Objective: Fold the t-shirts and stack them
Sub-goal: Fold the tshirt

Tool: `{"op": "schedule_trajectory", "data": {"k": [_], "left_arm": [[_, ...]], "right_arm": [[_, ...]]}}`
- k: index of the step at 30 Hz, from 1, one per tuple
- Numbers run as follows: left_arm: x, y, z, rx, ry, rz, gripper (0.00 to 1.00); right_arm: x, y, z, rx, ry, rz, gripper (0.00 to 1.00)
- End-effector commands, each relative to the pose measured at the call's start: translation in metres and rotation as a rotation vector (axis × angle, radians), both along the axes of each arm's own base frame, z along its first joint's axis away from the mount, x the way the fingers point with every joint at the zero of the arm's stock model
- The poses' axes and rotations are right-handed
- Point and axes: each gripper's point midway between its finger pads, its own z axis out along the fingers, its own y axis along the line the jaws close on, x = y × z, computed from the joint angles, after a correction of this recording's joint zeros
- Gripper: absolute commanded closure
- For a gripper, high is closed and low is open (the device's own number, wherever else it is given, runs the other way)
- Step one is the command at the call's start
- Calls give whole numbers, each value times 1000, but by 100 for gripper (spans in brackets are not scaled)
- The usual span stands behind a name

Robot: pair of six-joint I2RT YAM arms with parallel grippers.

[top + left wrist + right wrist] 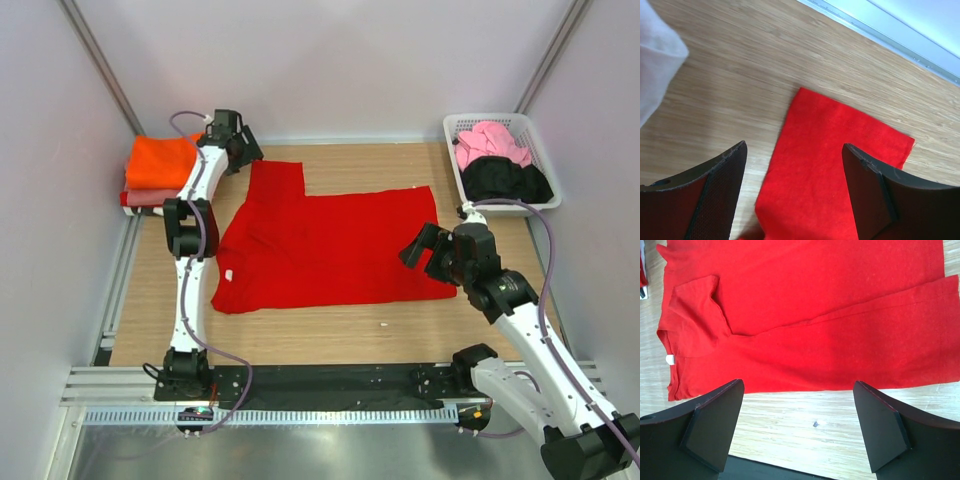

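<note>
Right gripper (797, 390) fills the foreground of its wrist view, jaws spread wide and holding nothing, hanging over the near edge of the bright red t-shirt (330, 245). Wood-grain table (330, 330) takes up the middle of the overhead shot. The red shirt lies spread flat across its centre, collar end to the left, hem to the right, one sleeve (278, 175) sticking out toward the upper left. A long crease runs across the cloth in the right wrist view.

Upper right of the frame, a white slatted basket (495, 118) holds a pink shirt (490, 140) with a black one (505, 180) just below it. Upper left, an orange shirt (160, 160) sits on a salmon-pink one (140, 198).

Left gripper (795, 146) hovers above that outstretched sleeve, fingers well apart, nothing between them. Smallest of all, a white tag (670, 359) shows at the collar.
</note>
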Motion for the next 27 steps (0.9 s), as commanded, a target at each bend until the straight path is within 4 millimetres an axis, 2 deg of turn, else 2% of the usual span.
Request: {"op": "schedule_trajectory", "data": {"k": [1,8,14,17,19,20,21,22,24,27], "left_arm": [[16,-11,-2,-41,-56,-41,23],[22,-19,-25,-77,-46,-61,26],[23,-37,-32,-130,-48,-96,42],[23,-41,-34,-139,-52,-108,58],[25,-40,-34,-134,-57,-105,74],[25,-41,-33,-132,-62,-106,81],[27,-40,-28,-135,-74,-108,95],[28,-41,-24,-138,-83,-112,100],[29,-45,-14,-146,-102,-129,100],[28,-46,14,-147,-141,-147,100]], "right_arm": [[-1,4,7,4,-20,34,3],[-1,2,0,-11,-4,30,3],[0,3,-5,-13,4,28,3],[0,1,-9,-26,10,26,3],[-1,0,-11,-33,16,26,3],[-2,-1,-11,-36,15,25,3],[-2,-1,-13,-37,20,27,3],[-3,-1,-13,-39,19,27,3],[-3,-1,-14,-39,19,27,3],[-1,-1,-13,-33,15,25,3]]}}
